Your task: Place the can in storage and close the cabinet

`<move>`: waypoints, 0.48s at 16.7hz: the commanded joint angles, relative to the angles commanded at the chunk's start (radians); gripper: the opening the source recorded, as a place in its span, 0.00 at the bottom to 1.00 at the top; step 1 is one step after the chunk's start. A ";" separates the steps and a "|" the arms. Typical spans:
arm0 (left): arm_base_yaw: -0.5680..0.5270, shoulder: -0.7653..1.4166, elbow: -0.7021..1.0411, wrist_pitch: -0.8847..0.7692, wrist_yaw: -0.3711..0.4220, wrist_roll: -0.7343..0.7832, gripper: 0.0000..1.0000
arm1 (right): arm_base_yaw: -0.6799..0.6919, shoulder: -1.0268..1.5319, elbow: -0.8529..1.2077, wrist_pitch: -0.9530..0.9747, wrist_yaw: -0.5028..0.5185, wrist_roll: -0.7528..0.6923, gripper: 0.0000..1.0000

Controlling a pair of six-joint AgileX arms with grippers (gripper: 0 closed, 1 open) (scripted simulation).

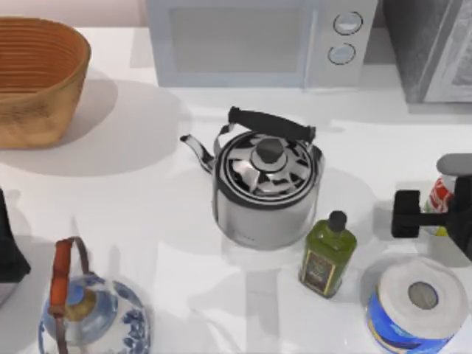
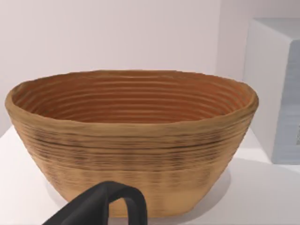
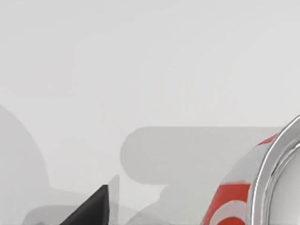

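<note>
The can (image 1: 442, 195) stands near the table's right edge, with a silver top, a red-and-white body and a yellow-green foot. My right gripper (image 1: 414, 214) reaches in from the right at the can's mid height, and one black finger (image 1: 406, 214) sits just left of it. In the right wrist view the can (image 3: 262, 192) is close by, and a black fingertip (image 3: 95, 207) stands apart from it over bare table. The grey cabinet (image 1: 431, 48) is at the back right corner; I cannot tell how its front stands. My left gripper (image 1: 7, 254) is parked at the left edge.
A steel kettle (image 1: 267, 188) fills the middle. An olive-oil bottle (image 1: 327, 258) and a blue-wrapped paper roll (image 1: 415, 302) stand close to the can. A microwave (image 1: 258, 40) is at the back, a woven basket (image 1: 37, 77) back left, and a blue-white teapot (image 1: 92, 313) front left.
</note>
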State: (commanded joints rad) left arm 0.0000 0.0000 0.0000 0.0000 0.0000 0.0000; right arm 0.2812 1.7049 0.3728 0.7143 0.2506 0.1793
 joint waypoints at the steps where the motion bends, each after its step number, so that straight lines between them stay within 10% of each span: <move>1: 0.000 0.000 0.000 0.000 0.000 0.000 1.00 | 0.000 0.008 0.000 0.007 0.000 0.000 1.00; 5: 0.000 0.000 0.000 0.000 0.000 0.000 1.00 | 0.000 0.009 0.000 0.008 0.000 0.000 1.00; 8: 0.000 0.000 0.000 0.000 0.000 0.000 1.00 | 0.000 0.009 0.000 0.008 0.000 0.000 0.77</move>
State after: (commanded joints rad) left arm 0.0000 0.0000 0.0000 0.0000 0.0000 0.0000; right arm 0.2815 1.7136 0.3733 0.7222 0.2505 0.1794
